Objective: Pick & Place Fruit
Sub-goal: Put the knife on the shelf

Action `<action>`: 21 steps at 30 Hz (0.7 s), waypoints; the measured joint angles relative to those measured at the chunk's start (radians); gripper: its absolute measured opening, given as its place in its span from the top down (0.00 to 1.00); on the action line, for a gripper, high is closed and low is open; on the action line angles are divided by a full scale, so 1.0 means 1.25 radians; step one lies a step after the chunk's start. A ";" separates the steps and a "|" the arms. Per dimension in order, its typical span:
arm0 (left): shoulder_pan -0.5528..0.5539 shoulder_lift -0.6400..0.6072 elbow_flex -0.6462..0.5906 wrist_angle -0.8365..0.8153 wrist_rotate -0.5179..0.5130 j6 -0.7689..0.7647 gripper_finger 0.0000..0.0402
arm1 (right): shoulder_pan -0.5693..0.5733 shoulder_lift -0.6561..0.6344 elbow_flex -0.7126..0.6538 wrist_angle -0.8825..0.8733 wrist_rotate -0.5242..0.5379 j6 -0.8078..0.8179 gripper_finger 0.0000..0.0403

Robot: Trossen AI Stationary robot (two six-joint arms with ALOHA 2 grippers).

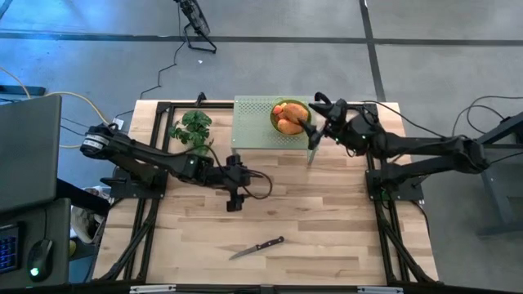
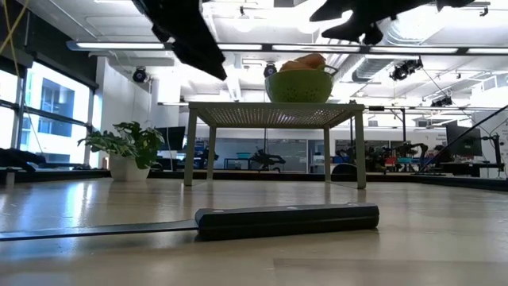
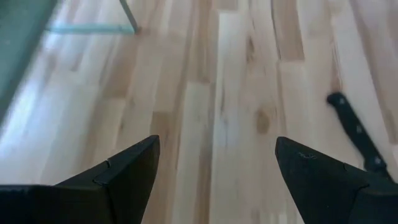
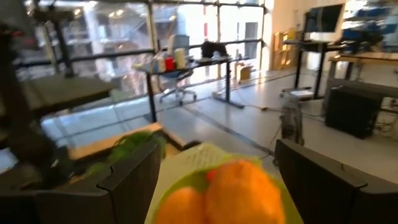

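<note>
Green bowl (image 1: 279, 115) on rack (image 1: 253, 122) holds the fruit (image 1: 288, 121), two orange ovals on top. R gripper (image 1: 310, 122) wide open just beside bowl, empty. L gripper (image 1: 234, 202) open, empty, over bare wood near knife (image 1: 257, 247).

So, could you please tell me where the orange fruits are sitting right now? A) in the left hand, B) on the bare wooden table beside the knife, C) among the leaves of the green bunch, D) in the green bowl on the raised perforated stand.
D: the orange fruits are piled in the green bowl on the perforated stand.
</note>
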 joint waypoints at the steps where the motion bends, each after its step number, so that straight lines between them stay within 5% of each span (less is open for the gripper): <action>1: -0.007 0.003 -0.001 -0.006 0.000 -0.003 0.22 | 0.011 -0.008 0.000 -0.016 -0.001 0.001 0.23; 21: -0.149 0.019 -0.001 -0.009 -0.006 -0.147 0.22 | 0.294 -0.025 0.000 -0.192 -0.061 0.223 0.31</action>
